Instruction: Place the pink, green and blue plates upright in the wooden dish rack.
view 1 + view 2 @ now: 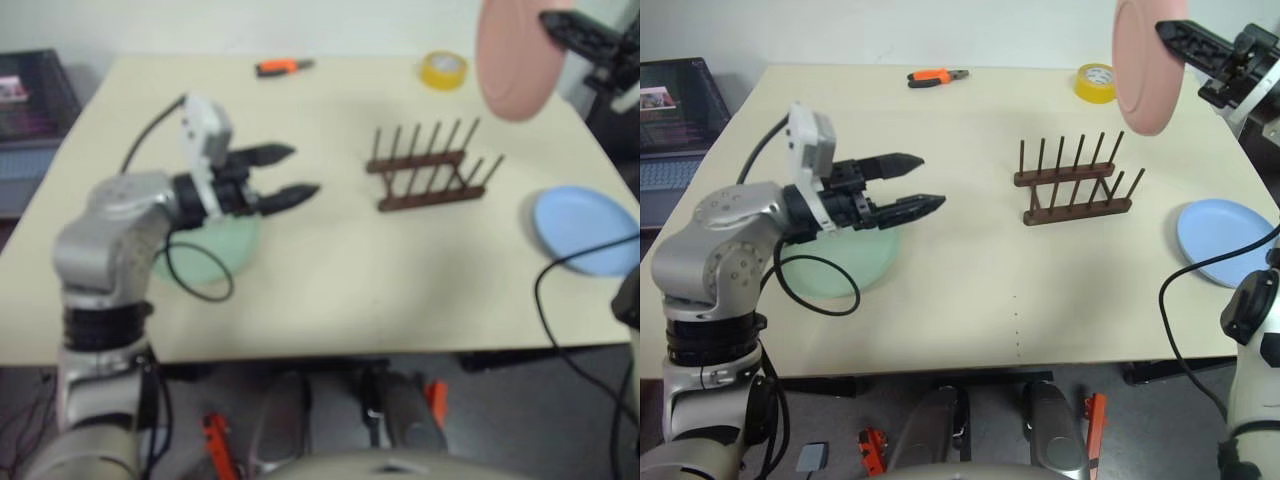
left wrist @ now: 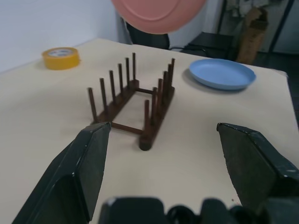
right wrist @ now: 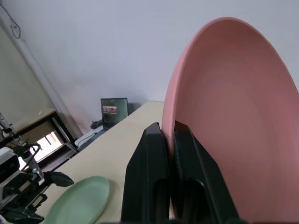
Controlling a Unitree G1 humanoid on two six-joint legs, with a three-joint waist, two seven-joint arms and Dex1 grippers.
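My right gripper [image 1: 1170,35] is shut on the rim of the pink plate [image 1: 1143,70], holding it upright in the air above and behind the right end of the wooden dish rack [image 1: 1072,182]. The rack stands with no plate in it at the middle right of the table. Flat on the table, right of the rack, lies the blue plate [image 1: 1223,240]. At the left lies the green plate [image 1: 845,262], partly under my left gripper [image 1: 922,183], which hovers open and level above it, pointing toward the rack [image 2: 133,100].
A yellow tape roll [image 1: 1096,81] and orange-handled pliers [image 1: 937,76] lie near the table's far edge. A laptop [image 1: 670,120] sits on a side surface at the left. Black cables hang from both arms. Tools lie on the floor below the front edge.
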